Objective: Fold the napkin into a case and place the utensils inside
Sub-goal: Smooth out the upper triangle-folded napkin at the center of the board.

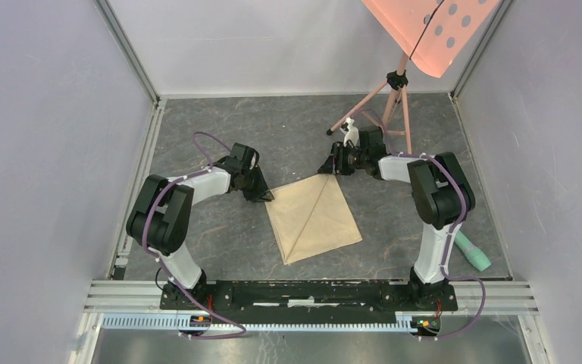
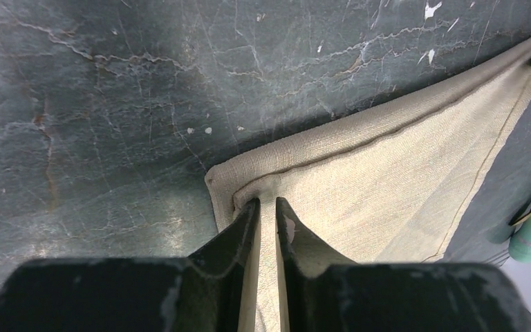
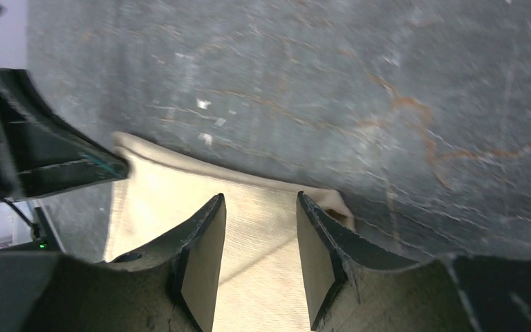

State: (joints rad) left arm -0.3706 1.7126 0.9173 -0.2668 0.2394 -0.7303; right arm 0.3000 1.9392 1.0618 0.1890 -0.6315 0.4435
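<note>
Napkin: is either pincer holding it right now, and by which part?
The left pincer pinches the napkin at its hemmed corner. The right pincer is open astride another corner, gripping nothing.

Mint-green cylinder (image 1: 475,254) lower right, half behind right arm (image 1: 441,196); orange panel (image 1: 409,26) cut by top edge; napkin (image 1: 314,220) corner hidden under left gripper (image 1: 267,196).
</note>
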